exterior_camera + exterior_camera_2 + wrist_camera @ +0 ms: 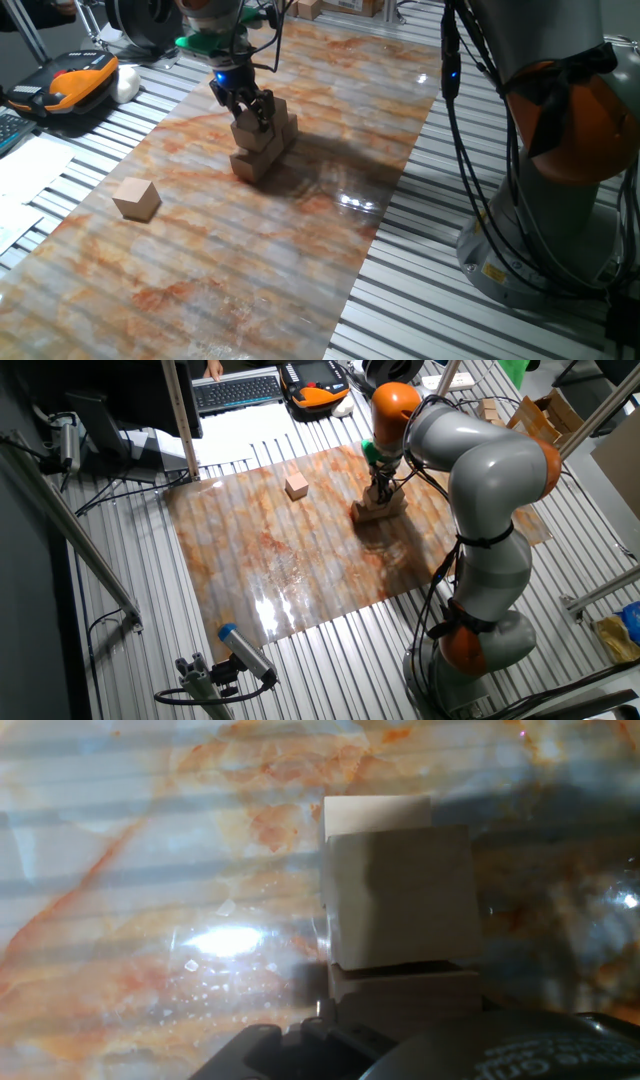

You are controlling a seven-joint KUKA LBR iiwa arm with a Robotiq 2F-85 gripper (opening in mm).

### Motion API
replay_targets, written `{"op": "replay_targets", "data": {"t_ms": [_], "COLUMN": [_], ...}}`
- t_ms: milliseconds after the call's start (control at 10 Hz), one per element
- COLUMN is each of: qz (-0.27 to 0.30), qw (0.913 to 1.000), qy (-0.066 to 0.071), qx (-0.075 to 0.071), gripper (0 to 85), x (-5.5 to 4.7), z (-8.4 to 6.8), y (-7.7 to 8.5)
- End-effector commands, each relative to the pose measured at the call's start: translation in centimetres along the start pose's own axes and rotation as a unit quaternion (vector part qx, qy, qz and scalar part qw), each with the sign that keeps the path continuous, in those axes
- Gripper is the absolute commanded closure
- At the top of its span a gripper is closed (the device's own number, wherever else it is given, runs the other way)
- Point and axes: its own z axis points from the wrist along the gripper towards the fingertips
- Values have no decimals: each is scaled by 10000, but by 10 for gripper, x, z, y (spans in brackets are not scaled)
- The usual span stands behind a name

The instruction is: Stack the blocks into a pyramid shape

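A pile of light tan blocks (258,160) stands on the marbled mat, also seen in the other fixed view (372,512). My gripper (248,116) is down on the pile, its dark fingers flanking an upper block (246,130) that rests on the lower ones, and appears shut on it. In the hand view a neighbouring block (400,895) fills the centre, with one block (376,816) behind it and the one at my fingers below. One loose block (136,198) lies apart to the left of the pile (296,486). The exact number of blocks in the pile is hidden by the gripper.
The marbled mat (300,250) lies on a slatted metal table. An orange and black handheld pendant (75,85) and a keyboard (238,390) sit at the table's far edge. The arm's grey base (560,230) stands at the right. A blue-tipped tool (240,650) lies by the mat's corner.
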Motion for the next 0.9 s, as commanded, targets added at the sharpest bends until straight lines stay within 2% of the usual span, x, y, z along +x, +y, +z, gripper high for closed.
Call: {"op": "replay_targets", "data": {"t_ms": [0,300,400,800], "qz": [-44,-67,-60,-63], "qw": [10000,10000,10000,9999], "qy": [-22,-28,-26,-78], "qx": [9,7,7,60], "gripper": [340,340,170,170], "x": [0,0,0,0], "z": [0,0,0,0], "y": [0,0,0,0]}}
